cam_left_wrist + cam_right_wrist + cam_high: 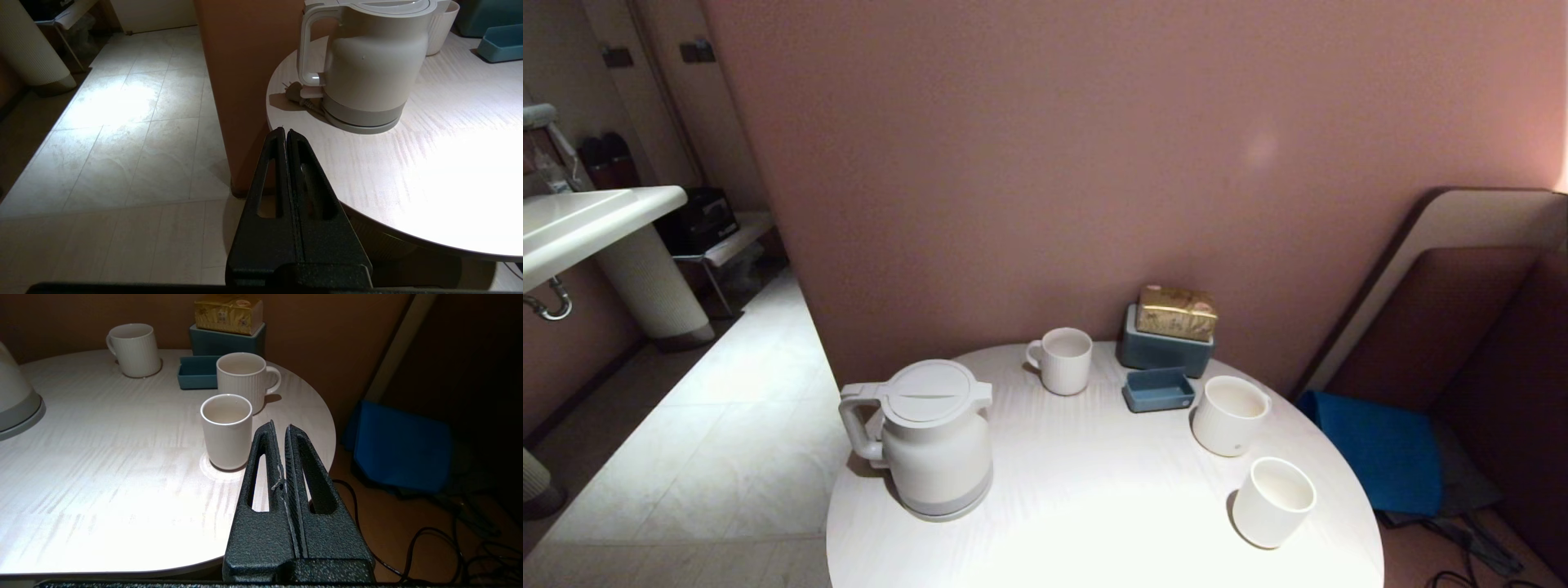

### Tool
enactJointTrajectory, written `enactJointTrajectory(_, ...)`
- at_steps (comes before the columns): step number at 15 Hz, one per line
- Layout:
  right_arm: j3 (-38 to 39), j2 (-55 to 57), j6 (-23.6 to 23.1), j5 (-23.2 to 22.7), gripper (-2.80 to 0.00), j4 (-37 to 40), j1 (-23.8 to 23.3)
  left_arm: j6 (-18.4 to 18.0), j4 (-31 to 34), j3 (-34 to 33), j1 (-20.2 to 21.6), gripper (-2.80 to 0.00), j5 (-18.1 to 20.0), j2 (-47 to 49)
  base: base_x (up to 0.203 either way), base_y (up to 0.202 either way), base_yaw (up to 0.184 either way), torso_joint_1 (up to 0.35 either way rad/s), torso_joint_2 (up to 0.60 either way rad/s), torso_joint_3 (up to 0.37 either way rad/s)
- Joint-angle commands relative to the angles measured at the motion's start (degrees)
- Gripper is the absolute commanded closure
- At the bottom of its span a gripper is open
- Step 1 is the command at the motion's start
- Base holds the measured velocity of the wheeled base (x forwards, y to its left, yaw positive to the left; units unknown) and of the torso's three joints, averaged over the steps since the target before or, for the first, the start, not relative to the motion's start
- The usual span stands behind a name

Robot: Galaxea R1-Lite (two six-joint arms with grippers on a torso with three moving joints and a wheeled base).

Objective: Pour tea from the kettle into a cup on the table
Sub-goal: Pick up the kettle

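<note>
The left gripper [285,131] is pressed together with nothing in it, off the near left edge of the round white table [1094,490], with open tiled floor [122,122] beside it and the white electric kettle [367,69] ahead, near that rim, its loop handle toward the floor side. The right gripper [281,426] is also pressed together and empty, at the near right edge. The small ribbed cup [226,430] stands just ahead of it, and bare tabletop lies between cup and kettle.

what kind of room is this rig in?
Probably a hotel room or small apartment: a pedestal washbasin off to the left, a padded bench seat by the wall, and a round table set with kettle and cups.
</note>
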State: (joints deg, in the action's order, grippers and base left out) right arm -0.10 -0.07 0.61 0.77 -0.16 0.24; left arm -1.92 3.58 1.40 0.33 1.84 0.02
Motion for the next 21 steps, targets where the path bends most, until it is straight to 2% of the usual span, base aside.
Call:
enactJointTrajectory(1, 0.0, 0.1, 0.0, 0.0, 0.00, 0.0, 0.0, 0.0, 0.0, -0.1, 0.0, 0.00, 0.0, 0.0, 0.000, 0.000, 0.000, 0.000, 0.00, 0.000)
enactJointTrajectory(11, 0.1, 0.1, 0.1, 0.0, 0.00, 0.0, 0.0, -0.6, 0.0, 0.0, 0.0, 0.00, 0.1, 0.0, 0.000, 0.000, 0.000, 0.000, 0.00, 0.000)
enactJointTrajectory(15, 0.0, 0.1, 0.1, 0.0, 0.00, 0.0, 0.0, 2.3, -0.3, -0.2, 0.0, 0.00, -1.9, 0.0, 0.000, 0.000, 0.000, 0.000, 0.00, 0.000)
enactJointTrajectory(21, 0.1, 0.1, 0.4, 0.0, 0.00, 0.0, 0.0, 2.3, -0.3, -0.1, 0.0, 0.00, -1.9, 0.0, 0.000, 0.000, 0.000, 0.000, 0.00, 0.000)
